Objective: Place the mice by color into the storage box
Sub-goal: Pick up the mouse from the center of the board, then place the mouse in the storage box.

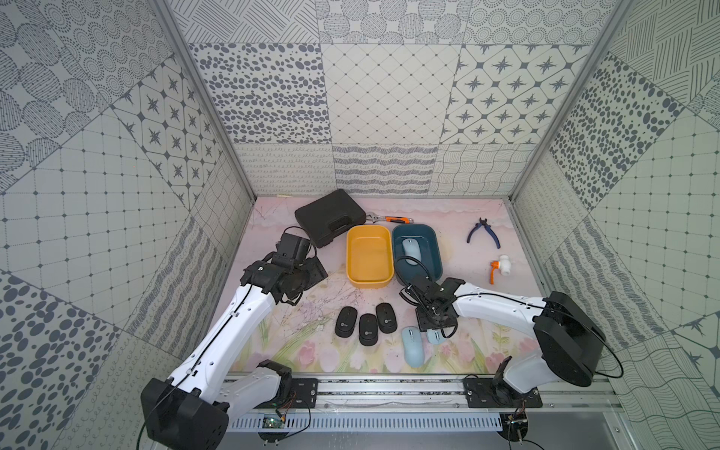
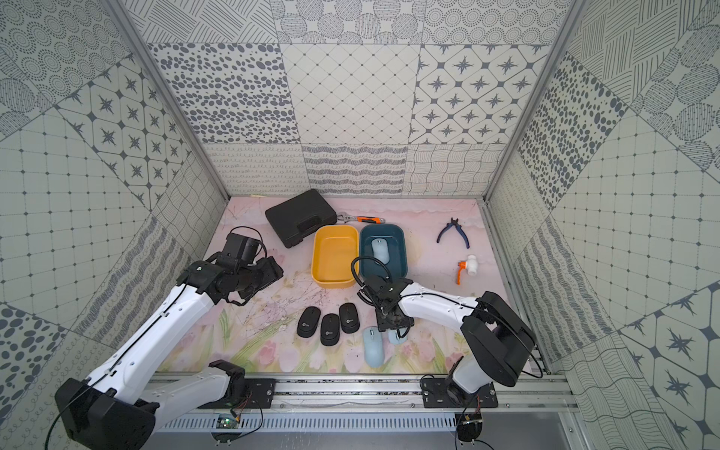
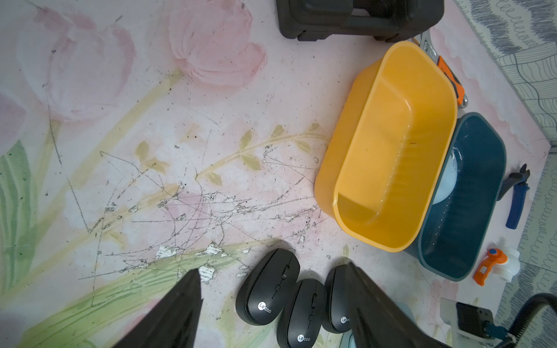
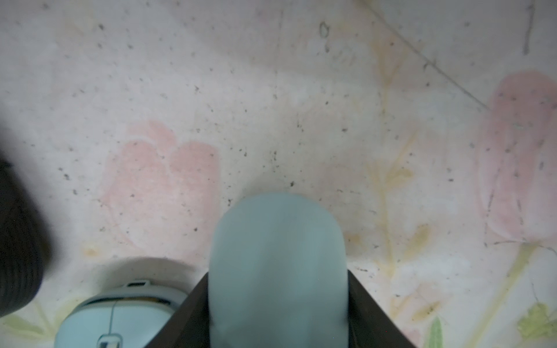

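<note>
Three black mice (image 1: 346, 322) (image 1: 368, 329) (image 1: 386, 318) lie side by side on the mat. In the right wrist view, my right gripper (image 4: 277, 301) is shut on a pale blue mouse (image 4: 277, 256), low over the mat. In a top view that mouse (image 1: 433, 336) sits beside another pale blue mouse (image 1: 412, 346). A third pale blue mouse (image 1: 410, 251) lies in the dark teal storage box (image 1: 436, 249). The yellow storage box (image 1: 368, 257) beside it holds nothing. My left gripper (image 1: 313, 272) hovers left of the boxes, open, nothing between its fingers (image 3: 187, 301).
A black tool case (image 1: 330, 216) and an orange-handled wrench (image 1: 389, 219) lie behind the boxes. Blue-handled pliers (image 1: 483, 233) and a white and orange valve (image 1: 500, 267) lie at the right. Patterned walls enclose the mat on three sides.
</note>
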{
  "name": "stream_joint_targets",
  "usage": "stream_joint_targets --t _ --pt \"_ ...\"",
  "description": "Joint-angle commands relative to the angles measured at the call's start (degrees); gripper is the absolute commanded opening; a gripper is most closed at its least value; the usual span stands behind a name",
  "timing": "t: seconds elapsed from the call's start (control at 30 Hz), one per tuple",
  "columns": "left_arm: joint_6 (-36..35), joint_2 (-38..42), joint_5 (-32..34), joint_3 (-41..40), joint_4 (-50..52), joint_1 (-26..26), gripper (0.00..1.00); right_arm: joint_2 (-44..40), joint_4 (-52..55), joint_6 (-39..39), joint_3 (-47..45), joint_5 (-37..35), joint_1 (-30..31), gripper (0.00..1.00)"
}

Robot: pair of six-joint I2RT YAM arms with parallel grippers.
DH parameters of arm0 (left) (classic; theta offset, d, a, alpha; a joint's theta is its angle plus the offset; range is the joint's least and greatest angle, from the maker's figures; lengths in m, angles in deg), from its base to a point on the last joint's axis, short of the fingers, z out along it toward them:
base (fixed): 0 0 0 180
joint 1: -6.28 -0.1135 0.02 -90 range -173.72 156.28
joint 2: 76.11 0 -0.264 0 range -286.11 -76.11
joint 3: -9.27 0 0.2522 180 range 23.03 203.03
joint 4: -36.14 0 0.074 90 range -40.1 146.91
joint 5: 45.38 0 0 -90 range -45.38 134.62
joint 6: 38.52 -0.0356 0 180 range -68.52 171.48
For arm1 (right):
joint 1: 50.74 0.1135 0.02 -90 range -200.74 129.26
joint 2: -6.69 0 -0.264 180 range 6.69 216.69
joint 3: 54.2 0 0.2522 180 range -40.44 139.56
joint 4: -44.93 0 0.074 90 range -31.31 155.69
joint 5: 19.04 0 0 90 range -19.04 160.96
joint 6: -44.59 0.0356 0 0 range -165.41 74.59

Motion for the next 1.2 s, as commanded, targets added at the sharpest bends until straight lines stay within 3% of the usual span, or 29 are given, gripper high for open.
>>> stream_joint_targets --t 0.0,0.17,0.33,0.47,0.6,0.83,1.17 --pt "0.1 -0.3 0.6 -0.2 0.4 0.0 0.78 -3.8 3.2 0.2 4.6 -2.1 0.2 0.60" --pt "0.2 -0.6 0.1 -0.1 -0.3 0.0 0.78 -5.3 7.7 -3.1 12.5 -5.1 -0.4 0.62" --pt "-0.5 -1.3 -0.7 0.9 -0.1 0.0 0.78 -2.8 7.6 -9.0 20.5 -5.5 -5.5 0.64" --pt "-0.7 -1.7 -2.8 2.2 0.3 0.0 0.78 3.1 6.0 -14.8 28.2 -6.7 -10.9 0.65" --pt "-1.0 -1.6 -2.3 2.6 0.9 0.2 0.78 10.8 2.6 -18.0 34.8 -3.7 -16.4 0.66" --pt "-2.1 -2.5 -0.9 3.7 2.0 0.2 0.79 25.2 1.2 -21.8 45.0 -0.9 -20.9 0.66" --pt "-2.5 -4.3 -0.7 3.4 1.5 0.2 0.79 33.5 2.2 -21.6 52.5 2.6 -23.6 0.65"
